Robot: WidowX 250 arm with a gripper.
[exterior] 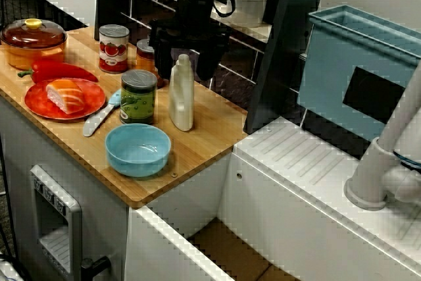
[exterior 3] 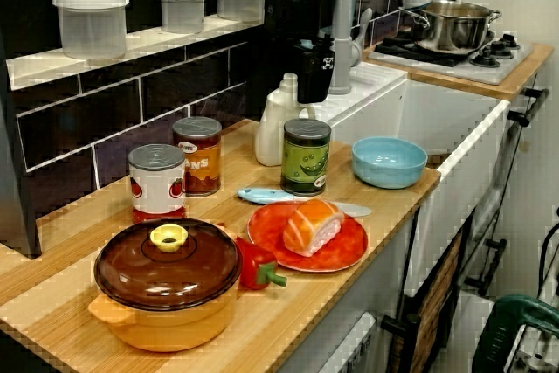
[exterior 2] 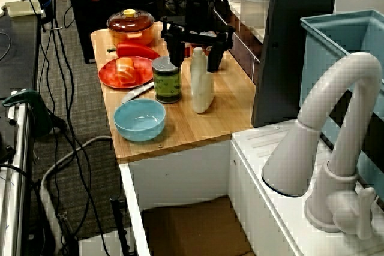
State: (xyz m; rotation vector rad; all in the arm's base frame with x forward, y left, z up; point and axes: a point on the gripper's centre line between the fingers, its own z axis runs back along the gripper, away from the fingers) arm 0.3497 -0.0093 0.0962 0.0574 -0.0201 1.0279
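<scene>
1. Where the wooden counter (exterior: 210,129) meets the dark tiled wall, a white bottle (exterior: 182,97) stands upright on the wood. Its long axis is vertical and its cap points straight up. It is just beside a green can (exterior: 138,97).
2. Above it hangs the black hand (exterior: 185,65), its two fingers (exterior: 161,44) spread wide apart, one on each side of the bottle's cap. It grips nothing. Both the high view and the view from the tap end show a gap between each finger and the neck. Whether the fingers line up with the bottle in depth is hard to judge.
3. In the view along the counter from the pot end, the hand reads as one dark block and its opening cannot be made out. There the green can covers part of the bottle's lower body.
4. Near the bottle's foot sits a blue bowl (exterior: 138,149). A knife (exterior: 100,118) with a pale blue handle lies between the green can and a red plate (exterior: 39,100) carrying a piece of salmon. A tomato can (exterior: 114,49) stands farther back.
</scene>
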